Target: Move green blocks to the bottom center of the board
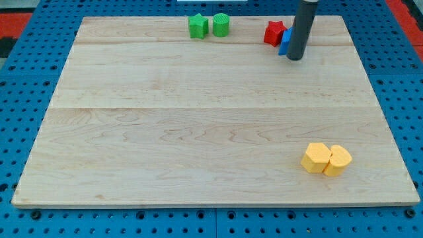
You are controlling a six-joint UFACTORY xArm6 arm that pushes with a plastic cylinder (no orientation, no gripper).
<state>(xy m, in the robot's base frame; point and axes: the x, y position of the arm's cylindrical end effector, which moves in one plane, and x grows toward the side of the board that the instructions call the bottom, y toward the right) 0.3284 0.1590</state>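
Two green blocks, a star (pixel 197 26) and a cylinder (pixel 221 24), sit close together at the board's (pixel 198 119) 12 o'clock edge. My tip (pixel 295 57), a bare fingerless rod, touches the blue block (pixel 285 42) at 1 o'clock beside the red one (pixel 273 32). Sweep carelessly and you risk dragging those along, or splitting the greens.

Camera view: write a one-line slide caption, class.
My tip rests beside the blue block and red block, far from the green blocks at the board's top.

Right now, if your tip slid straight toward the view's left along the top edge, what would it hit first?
My tip sits right beside the blue block. Going left it would meet that first, then the red block just behind it; the green blocks come much later. Depth is uncertain.
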